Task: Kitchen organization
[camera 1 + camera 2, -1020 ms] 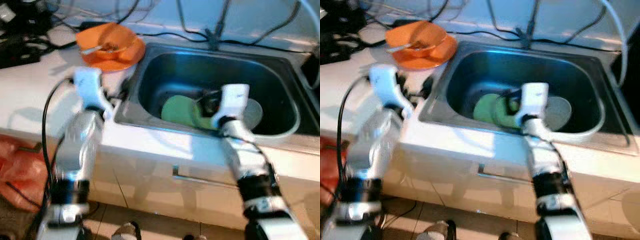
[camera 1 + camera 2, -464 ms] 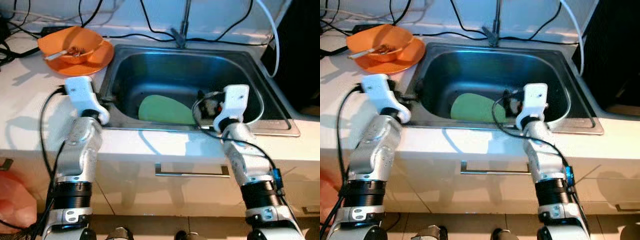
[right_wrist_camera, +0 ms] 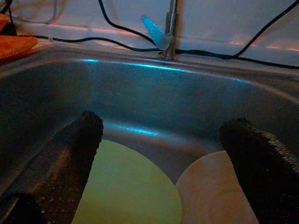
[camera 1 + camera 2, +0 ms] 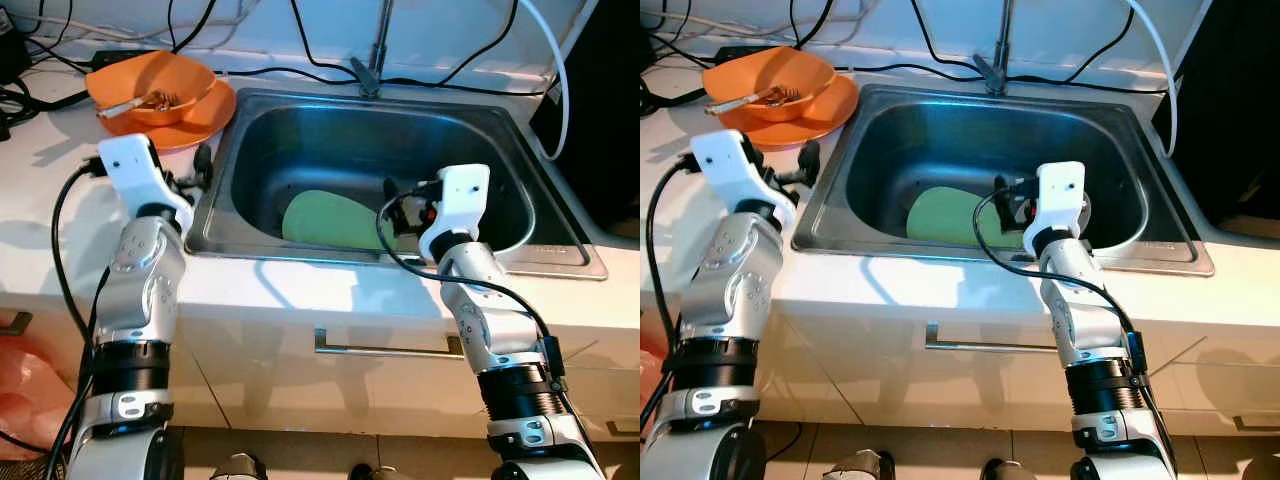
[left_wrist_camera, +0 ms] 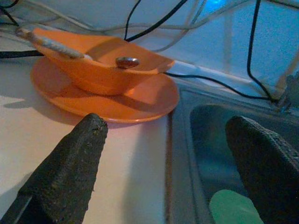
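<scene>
Right wrist view: right gripper (image 3: 163,158) spread wide, empty, above green plate (image 3: 126,186) in sink (image 3: 154,88); left gripper (image 5: 173,158) likewise open, holding nothing, near orange bowl (image 5: 103,65).

Brushed steel sink (image 4: 300,130); glossy orange plastic bowl (image 4: 150,90).

You see two silver arms, each capped by a white wrist housing and ringed lower down by a black ribbed band. A black cable loops from each wrist. The left gripper (image 5: 177,168) and right gripper (image 3: 163,163) have coarse, rough-textured black fingers.
</scene>
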